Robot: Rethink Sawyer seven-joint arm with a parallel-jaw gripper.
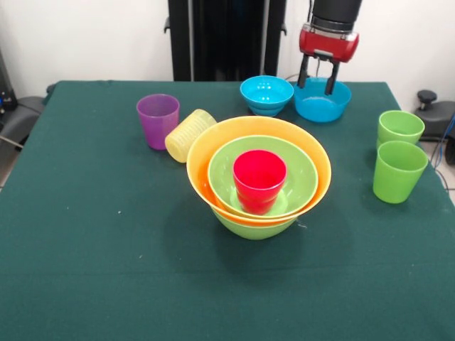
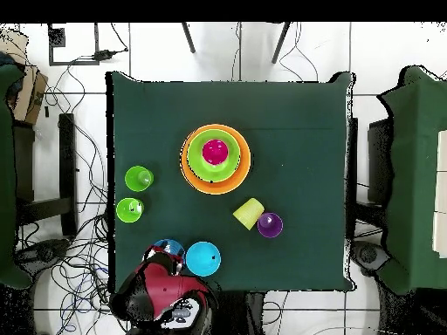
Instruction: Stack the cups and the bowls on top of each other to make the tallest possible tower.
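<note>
The tower stands mid-table: a lime green bowl [image 1: 252,227] at the bottom, the large orange bowl [image 1: 206,153] in it, a second lime green bowl [image 1: 302,174] in that, and the red cup [image 1: 259,177] upright inside. It also shows in the overhead view [image 2: 216,157]. My gripper [image 1: 318,79] is open at the far right, its fingers reaching down at a blue bowl [image 1: 323,105]. One fingertip is inside the bowl and the other is by its left rim. A second blue bowl [image 1: 266,94] sits beside it. The arm [image 2: 166,283] hides most of the first blue bowl [image 2: 169,248] from above.
A purple cup [image 1: 158,119] stands upright left of the tower. The ribbed yellow cup [image 1: 188,135] lies on its side between them, next to the purple cup. Two light green cups [image 1: 400,126] [image 1: 398,170] stand at the right edge of the green table [image 1: 85,249].
</note>
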